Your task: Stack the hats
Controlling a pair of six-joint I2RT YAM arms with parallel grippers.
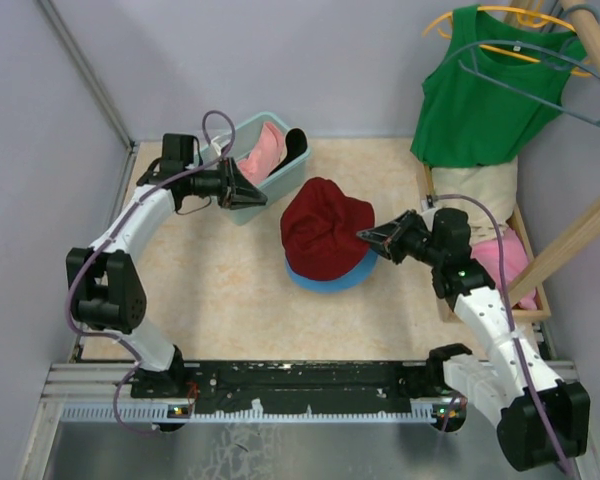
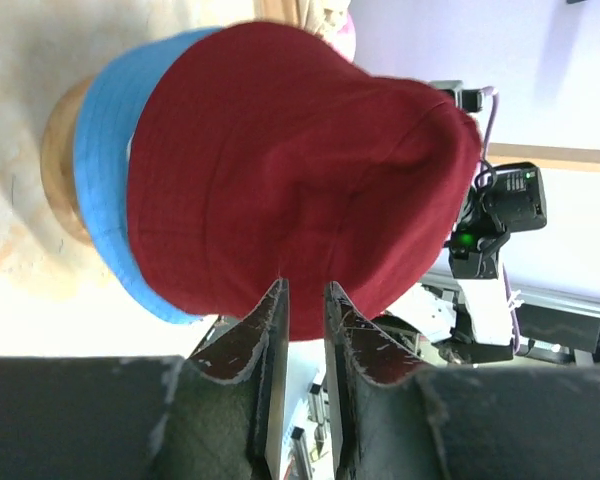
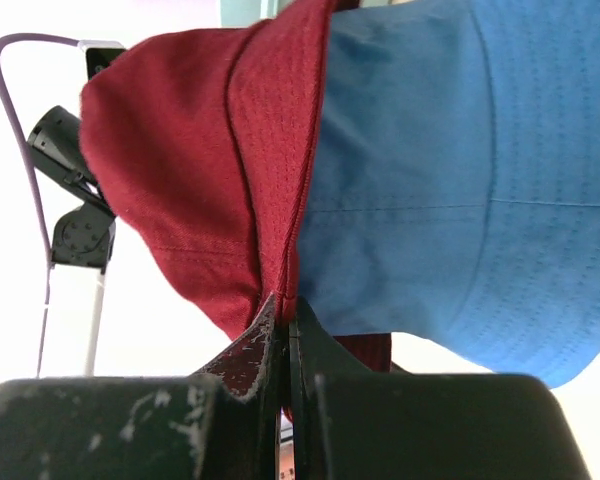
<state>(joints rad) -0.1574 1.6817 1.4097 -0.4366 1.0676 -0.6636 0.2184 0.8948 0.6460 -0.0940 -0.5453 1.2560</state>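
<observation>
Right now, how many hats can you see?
2: dark red hat on the blue hat mid-table; beige and pink soft things in the wooden tray at right, not clearly hats; pink cloth in the teal basket could be another, unclear.

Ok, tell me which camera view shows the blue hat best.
The right wrist view: the blue hat fills its right half, stitching plain. The top external view shows only a crescent of its brim under the dark red hat. The left wrist view shows a blue band left of the red one.
</observation>
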